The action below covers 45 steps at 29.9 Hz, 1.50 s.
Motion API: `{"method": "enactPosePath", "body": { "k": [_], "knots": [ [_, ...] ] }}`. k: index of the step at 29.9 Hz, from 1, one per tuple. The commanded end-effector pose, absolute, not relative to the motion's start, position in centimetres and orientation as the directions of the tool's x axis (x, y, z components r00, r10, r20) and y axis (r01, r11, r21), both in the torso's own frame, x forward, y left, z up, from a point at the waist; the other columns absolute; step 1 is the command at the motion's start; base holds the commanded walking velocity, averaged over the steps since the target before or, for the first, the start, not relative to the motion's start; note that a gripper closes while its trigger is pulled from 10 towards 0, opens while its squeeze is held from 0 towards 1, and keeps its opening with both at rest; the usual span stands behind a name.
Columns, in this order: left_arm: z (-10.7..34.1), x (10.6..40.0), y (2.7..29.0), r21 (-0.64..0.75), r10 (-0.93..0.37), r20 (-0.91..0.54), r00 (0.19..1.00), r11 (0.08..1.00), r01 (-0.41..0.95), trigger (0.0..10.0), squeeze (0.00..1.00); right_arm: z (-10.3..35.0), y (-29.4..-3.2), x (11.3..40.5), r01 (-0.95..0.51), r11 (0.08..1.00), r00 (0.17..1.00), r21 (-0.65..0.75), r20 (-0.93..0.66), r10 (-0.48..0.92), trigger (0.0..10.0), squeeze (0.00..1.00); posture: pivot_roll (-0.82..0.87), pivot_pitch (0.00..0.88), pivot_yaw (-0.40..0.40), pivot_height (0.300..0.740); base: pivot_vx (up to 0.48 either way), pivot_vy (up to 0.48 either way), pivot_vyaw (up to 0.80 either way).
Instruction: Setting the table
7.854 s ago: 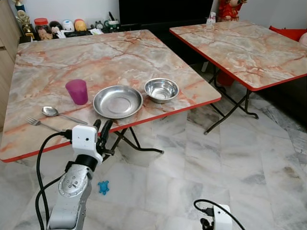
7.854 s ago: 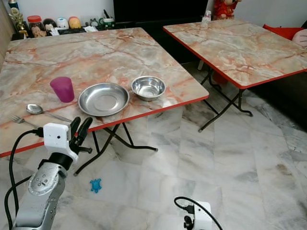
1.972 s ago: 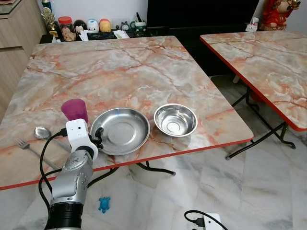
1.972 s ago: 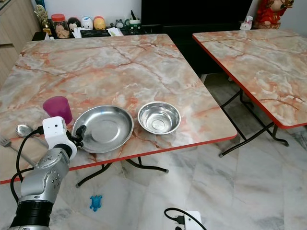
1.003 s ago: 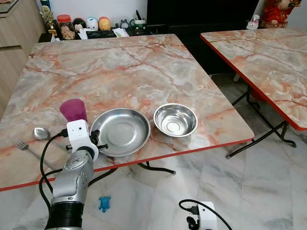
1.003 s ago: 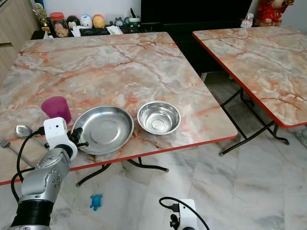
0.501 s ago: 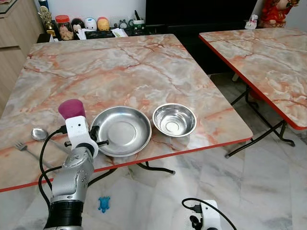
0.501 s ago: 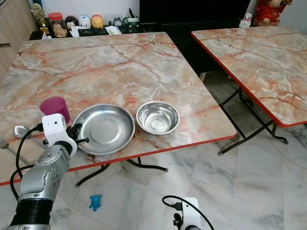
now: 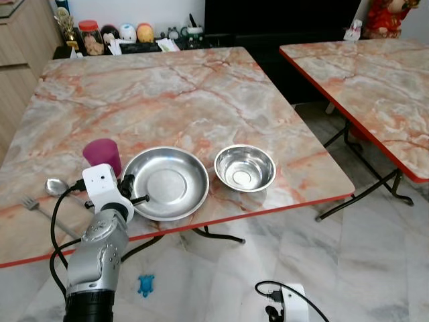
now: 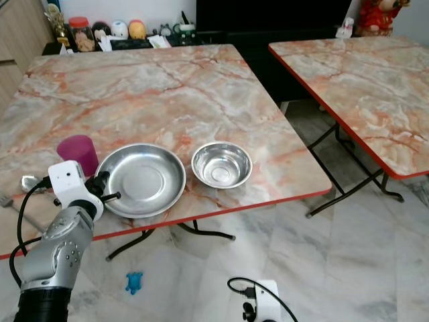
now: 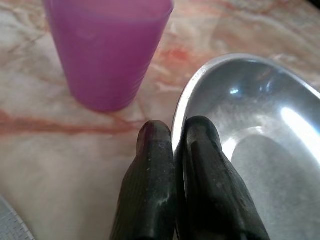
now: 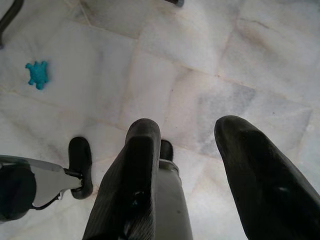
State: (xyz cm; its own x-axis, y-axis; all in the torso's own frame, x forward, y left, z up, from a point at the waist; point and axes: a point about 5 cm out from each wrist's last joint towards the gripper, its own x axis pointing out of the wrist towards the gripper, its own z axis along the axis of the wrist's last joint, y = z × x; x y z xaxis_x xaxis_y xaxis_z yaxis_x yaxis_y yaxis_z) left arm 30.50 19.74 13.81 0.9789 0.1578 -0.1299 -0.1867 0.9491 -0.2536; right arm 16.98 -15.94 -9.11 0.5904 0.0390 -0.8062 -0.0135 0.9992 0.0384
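Steel, shallow and shiny, the plate (image 9: pixel 165 182) lies at lower left of the head view on the marble table (image 9: pixel 174 94), its left rim at the left gripper (image 9: pixel 129 194), beside a purple cup (image 9: pixel 102 155). From the left wrist, the fingers (image 11: pixel 150 185) clamp the plate's rim. From the right wrist, the right gripper (image 12: pixel 200 175) hangs spread over floor tiles (image 12: pixel 165 75).

No readable text

No lettering, label, brand mark or number can be made out on anything in these views; the small items along the far edge of the worktop (image 9: pixel 201 100) are too distant and blurred to show any writing.
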Motion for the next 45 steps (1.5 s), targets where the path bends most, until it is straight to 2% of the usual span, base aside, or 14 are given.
{"method": "enactPosePath", "body": {
  "k": [1,12,15,23,32,39,43,45],
  "knots": [
    [13.9,30.2,19.7,-0.265,0.15,-0.116,0.982,0.948,-0.176,10.0,0.0,-9.2,-16.3,16.7,-0.009,0.999,0.595,0.033,-0.803,0.032,10.0,0.0,0.16,0.063,-0.073,0.74,0.0,0.0,0.0],
    [15.0,29.7,19.8,-0.319,0.155,-0.032,0.987,0.935,-0.157,10.0,0.0,-9.4,-16.5,16.2,-0.008,1.0,0.58,0.029,-0.814,0.029,10.0,0.0,0.16,0.06,-0.078,0.74,0.0,0.0,0.0],
    [15.4,29.6,19.7,-0.332,0.154,-0.009,0.988,0.932,-0.148,10.0,0.0,-9.8,-14.8,15.3,-0.018,0.999,0.56,0.038,-0.828,0.041,10.0,0.0,0.16,0.058,-0.078,0.74,0.0,0.0,0.0],
    [16.7,29.7,19.6,-0.338,0.147,0.071,0.987,0.934,-0.115,10.0,0.0,-10.2,-13.9,14.4,-0.024,0.999,0.544,0.042,-0.838,0.048,10.0,0.0,0.16,0.055,-0.079,0.74,0.0,0.0,0.0],
    [18.3,29.4,19.5,-0.381,0.165,0.159,0.973,0.92,-0.093,10.0,0.0,-10.1,-14.1,14.6,-0.001,0.999,0.539,0.034,-0.842,0.029,10.0,0.0,0.17,0.003,-0.083,0.74,0.0,0.0,0.0],
    [19.8,29.5,18.8,-0.447,0.169,0.233,0.958,0.893,-0.048,10.0,0.0,-9.5,-17.2,15.9,0.038,0.999,0.555,0.009,-0.832,-0.014,10.0,0.0,0.17,0.0,-0.091,0.74,0.0,0.0,0.0],
    [20.5,29.9,17.1,-0.548,0.093,0.272,0.958,0.833,0.075,10.0,0.0,-9.3,-18.6,16.1,0.071,0.997,0.56,-0.001,-0.828,-0.041,10.0,0.0,0.16,0.0,-0.096,0.74,0.0,0.0,0.0],
    [20.2,29.8,16.8,-0.558,0.087,0.271,0.959,0.826,0.083,10.0,0.0,-9.3,-18.7,16.0,0.071,0.997,0.558,-0.005,-0.828,-0.044,10.0,0.0,0.16,0.0,-0.099,0.74,0.0,0.0,0.0]
  ]
}}
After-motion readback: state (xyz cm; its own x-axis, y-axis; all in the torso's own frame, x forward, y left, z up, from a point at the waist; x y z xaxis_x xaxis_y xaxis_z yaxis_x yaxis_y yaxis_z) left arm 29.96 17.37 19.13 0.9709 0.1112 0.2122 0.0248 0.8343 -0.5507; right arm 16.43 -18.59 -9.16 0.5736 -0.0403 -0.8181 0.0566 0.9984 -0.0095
